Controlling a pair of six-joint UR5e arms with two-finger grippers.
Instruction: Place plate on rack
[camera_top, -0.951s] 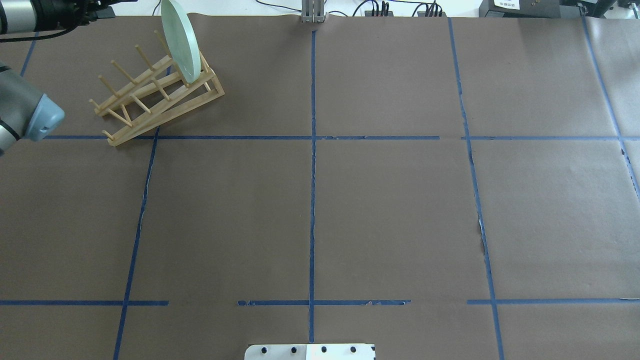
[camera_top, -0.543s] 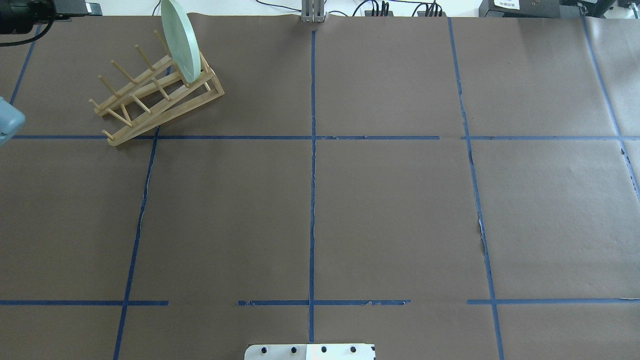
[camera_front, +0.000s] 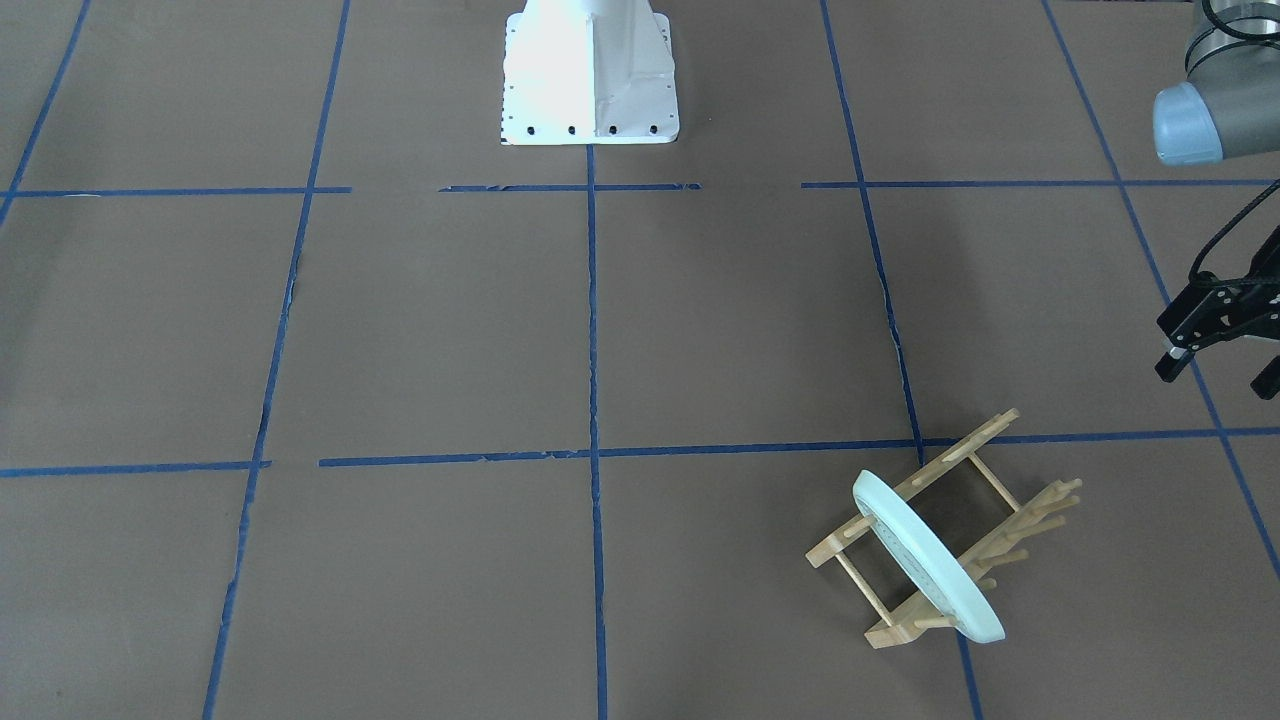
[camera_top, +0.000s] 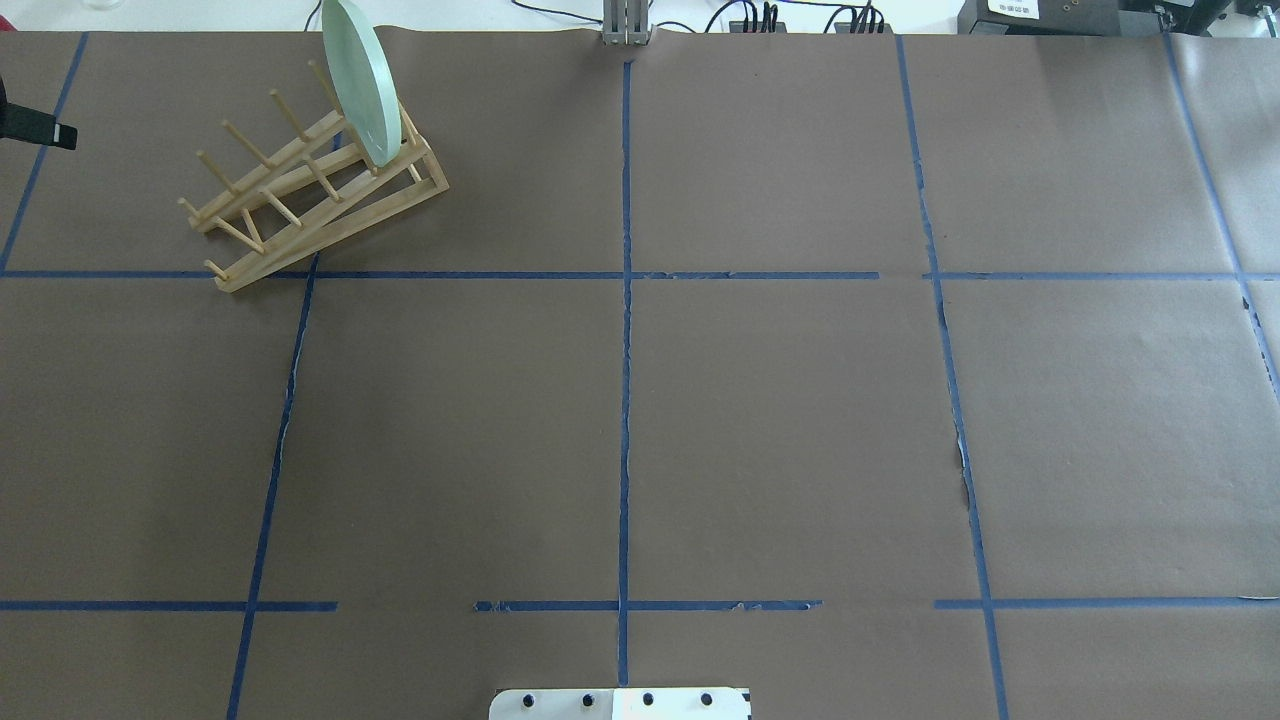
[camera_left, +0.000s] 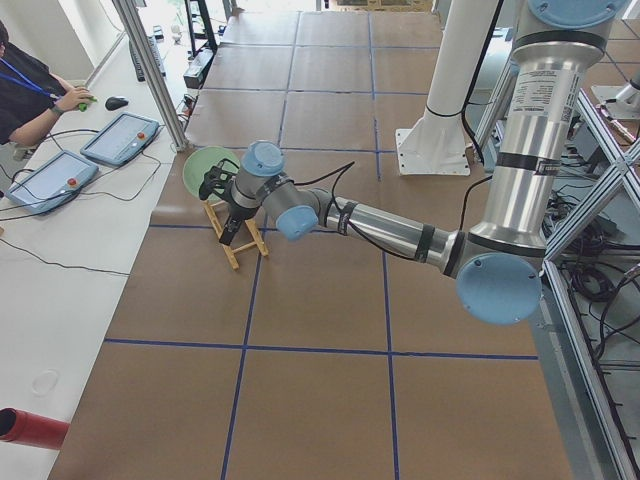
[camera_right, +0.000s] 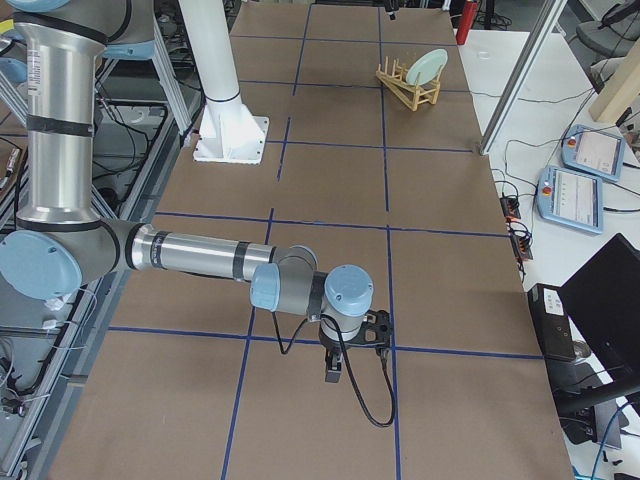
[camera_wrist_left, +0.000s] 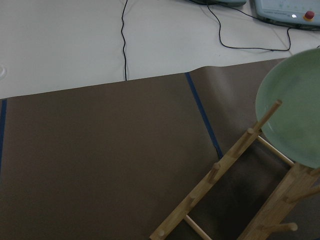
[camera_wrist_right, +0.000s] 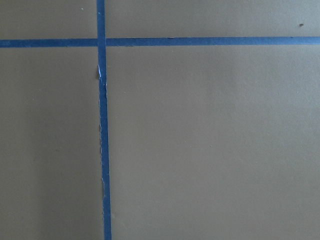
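Note:
The pale green plate stands on edge between the pegs at the far end of the light-wood rack, at the far left of the table. It also shows in the front-facing view and the left wrist view, free of any gripper. My left gripper is open and empty, apart from the rack on its outer side. Only one of its fingers shows at the overhead view's left edge. My right gripper hangs low over bare brown paper far from the rack; it is open.
The white robot base stands at the near middle edge. Blue tape lines divide the brown paper into squares. Cables and teach pendants lie beyond the far edge, where a person sits.
My left arm has drawn back to the left. Its grey elbow has left the overhead view and only a fingertip now shows at the left edge. The plate and rack have not moved.

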